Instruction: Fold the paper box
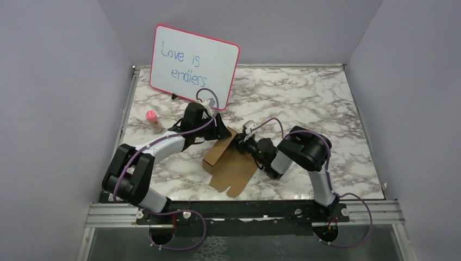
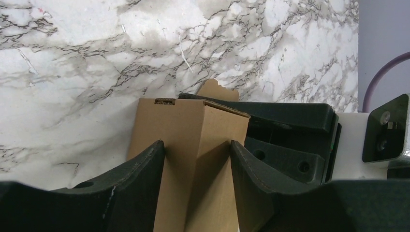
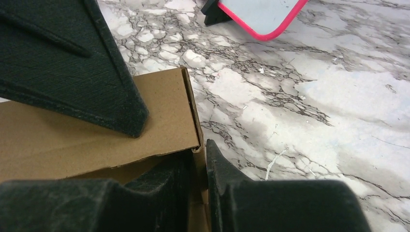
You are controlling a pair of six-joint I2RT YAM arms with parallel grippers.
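Nearest the lens, a black mounting rail (image 1: pixel 239 209) carrying both arm bases. Beyond it, on the marble table (image 1: pixel 304 103), the paper box (image 1: pixel 231 163) (plain brown cardboard) near the middle. Far part folded up into a rectangular sleeve, near part lying flat as loose flaps with rounded tabs.

Left gripper (image 1: pixel 220 133) reaching in from the left, about half-wide. Straddles the sleeve in the left wrist view, one of the fingers (image 2: pixel 145 183) pressed to each side, holding it.

Right gripper (image 1: pixel 242 142) coming in from the right, narrow. Pinches a thin cardboard edge just below the sleeve's corner (right wrist view).

At the back, left of centre, a pink-framed whiteboard (image 1: pixel 194 62) propped upright, handwriting legible ("Love is endless"). Left of the left gripper, a small tan object with a pink cap (image 1: pixel 153 120), apart from the box.
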